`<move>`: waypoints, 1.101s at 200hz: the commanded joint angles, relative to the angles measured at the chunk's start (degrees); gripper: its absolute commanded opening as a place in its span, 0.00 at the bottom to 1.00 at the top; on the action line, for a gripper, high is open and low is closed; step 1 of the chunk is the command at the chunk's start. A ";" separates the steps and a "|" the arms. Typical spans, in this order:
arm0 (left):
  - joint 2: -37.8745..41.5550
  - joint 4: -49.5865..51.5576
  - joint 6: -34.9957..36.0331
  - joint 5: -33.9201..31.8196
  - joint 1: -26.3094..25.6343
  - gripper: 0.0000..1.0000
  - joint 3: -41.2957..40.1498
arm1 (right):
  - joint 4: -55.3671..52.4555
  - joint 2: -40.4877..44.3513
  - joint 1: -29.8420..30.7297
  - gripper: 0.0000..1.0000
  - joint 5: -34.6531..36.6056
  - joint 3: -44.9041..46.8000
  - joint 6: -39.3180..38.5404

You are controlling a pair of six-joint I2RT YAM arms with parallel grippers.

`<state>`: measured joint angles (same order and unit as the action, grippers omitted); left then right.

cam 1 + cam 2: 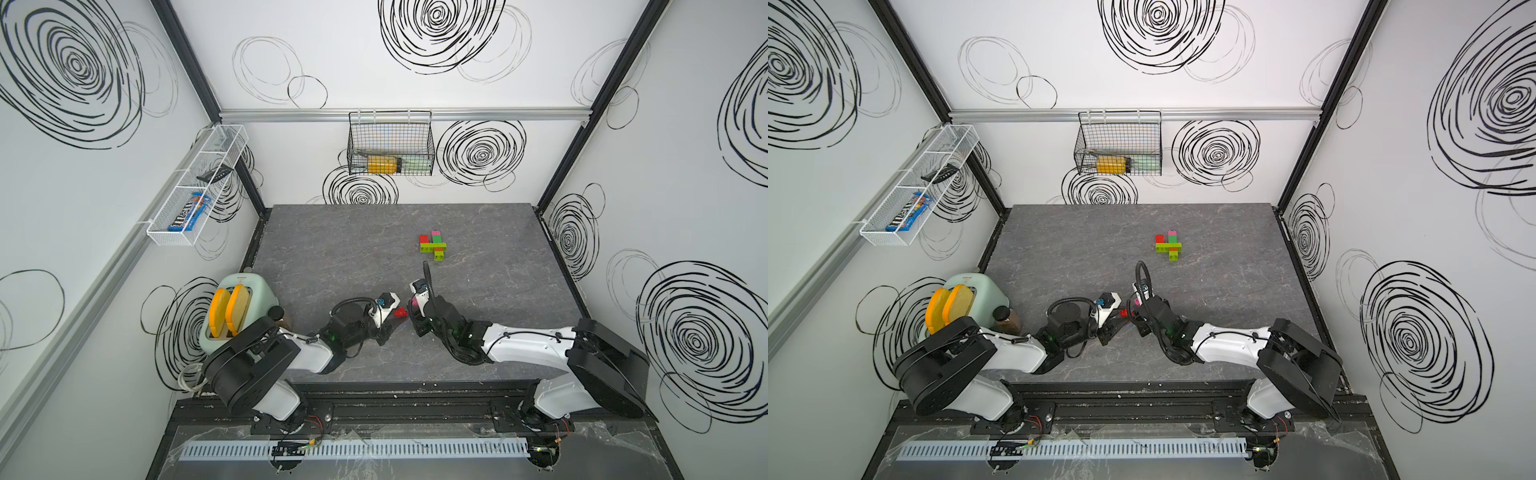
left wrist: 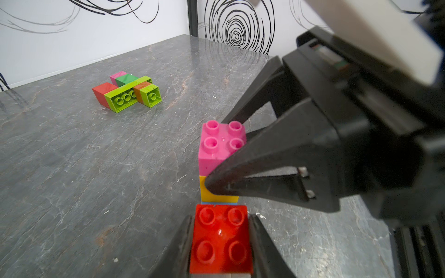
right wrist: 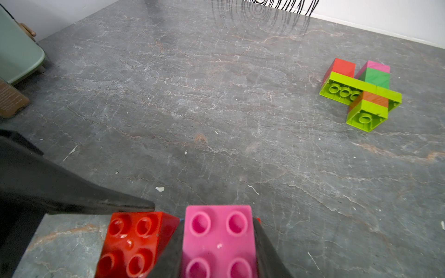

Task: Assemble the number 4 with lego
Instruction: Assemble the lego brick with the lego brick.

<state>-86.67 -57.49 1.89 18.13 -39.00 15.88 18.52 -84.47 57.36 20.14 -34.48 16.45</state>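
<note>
My left gripper is shut on a red lego brick, studs facing the camera. My right gripper is shut on a pink brick. In the left wrist view this pink brick sits on a yellow brick with a blue sliver beneath. Both grippers meet just above the table near its front middle, the red brick close beside the pink one; whether they touch I cannot tell. A joined lego cluster of red, pink, dark green, lime and orange bricks lies flat farther back.
A mint toaster with two yellow slices and a brown jar stand at the front left of the grey table. A black wire basket hangs on the back wall, a white wire shelf on the left wall.
</note>
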 commanded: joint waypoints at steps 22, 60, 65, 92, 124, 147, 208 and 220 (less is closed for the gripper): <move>-3.90 13.54 -0.26 -0.51 -3.51 0.00 -1.79 | -16.83 -5.35 1.44 0.00 -11.37 5.17 3.43; -5.25 13.81 -0.99 -2.07 -4.28 0.00 -1.47 | -16.17 -5.79 1.44 0.00 -12.40 5.48 3.42; -5.42 13.48 -1.60 -2.30 -4.17 0.00 -1.57 | -16.17 -5.87 1.51 0.00 -12.60 5.54 3.46; -5.81 11.14 -3.22 -2.05 -2.83 0.00 -3.14 | -15.97 -6.23 1.44 0.00 -12.89 5.48 3.47; -7.96 11.23 -2.74 -0.49 -3.37 0.00 -2.66 | -15.98 -5.98 1.35 0.00 -12.77 5.69 3.76; -9.63 10.93 -2.68 -0.05 -4.82 0.00 -2.58 | -15.89 -5.98 1.26 0.00 -13.03 6.00 4.27; -6.52 11.92 -2.51 -0.61 -5.03 0.02 -2.84 | -16.23 -5.80 1.16 0.00 -12.96 6.00 4.65; -4.59 11.10 -1.98 -0.48 -5.00 0.21 -3.67 | -16.50 -5.65 1.09 0.00 -12.70 5.84 4.65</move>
<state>-89.91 -64.10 0.58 14.09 -41.30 14.90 20.49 -84.66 57.01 19.79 -33.28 16.47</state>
